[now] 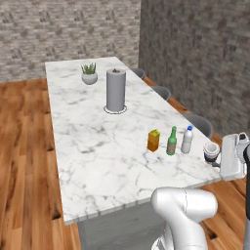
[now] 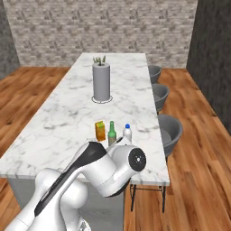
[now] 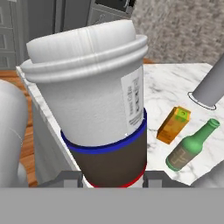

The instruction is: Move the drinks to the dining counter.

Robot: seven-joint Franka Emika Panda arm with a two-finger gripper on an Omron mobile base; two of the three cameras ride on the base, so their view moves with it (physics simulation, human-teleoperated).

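Observation:
My gripper [image 1: 215,157] is shut on the dark cup [image 1: 211,152] with its pale lid, at the right edge of the dining counter [image 1: 97,141]. In the hand view the cup [image 3: 96,105] stands upright and close, and my gripper [image 3: 112,177] has a fingertip on each side of its base. Whether it rests on the marble I cannot tell. Just left of it stand three other drinks in a row: the water bottle [image 1: 187,140], the green bottle [image 1: 171,142] and the orange carton [image 1: 153,140]. From the right, my arm hides the cup.
A tall grey paper-towel roll [image 1: 115,90] and a small potted plant [image 1: 89,74] stand further along the counter. Grey stools [image 2: 170,131] line its right side. Wooden floor surrounds the island, with brick walls behind.

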